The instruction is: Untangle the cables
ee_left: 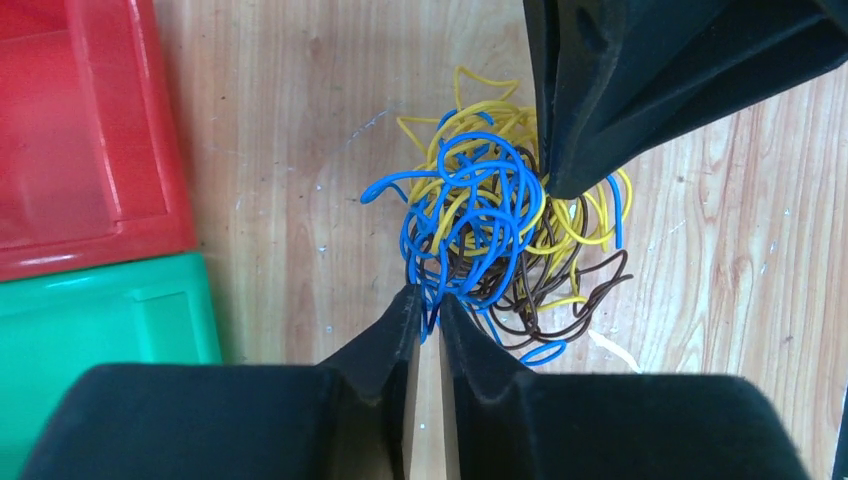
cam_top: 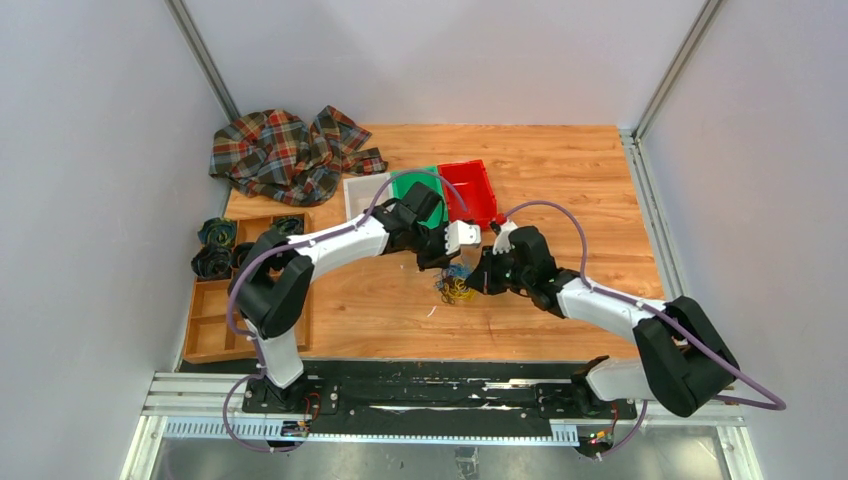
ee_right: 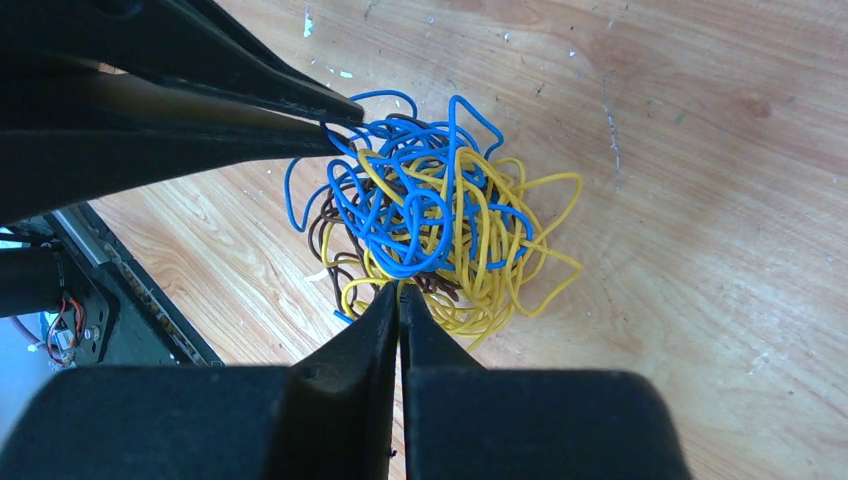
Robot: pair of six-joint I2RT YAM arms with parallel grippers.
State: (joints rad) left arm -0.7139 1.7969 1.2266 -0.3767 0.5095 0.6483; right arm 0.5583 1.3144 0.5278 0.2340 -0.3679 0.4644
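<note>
Left gripper (ee_left: 425,305) is nearly pressed together, with a blue strand pinched between the tips at one edge of the cable bunch (ee_left: 490,230); right gripper (ee_right: 398,295) is pressed fully together at the opposite edge, tips set against yellow and brown strands; whether a strand is actually caught there cannot be told; the blue, yellow and brown bunch is laid on the wooden table (cam_top: 560,170), between both grippers; red bin (ee_left: 80,130) and green bin (ee_left: 100,310) are seen nearby, apart from it.

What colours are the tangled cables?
The cables are blue, yellow and dark brown; the left wrist view shows them best.
</note>
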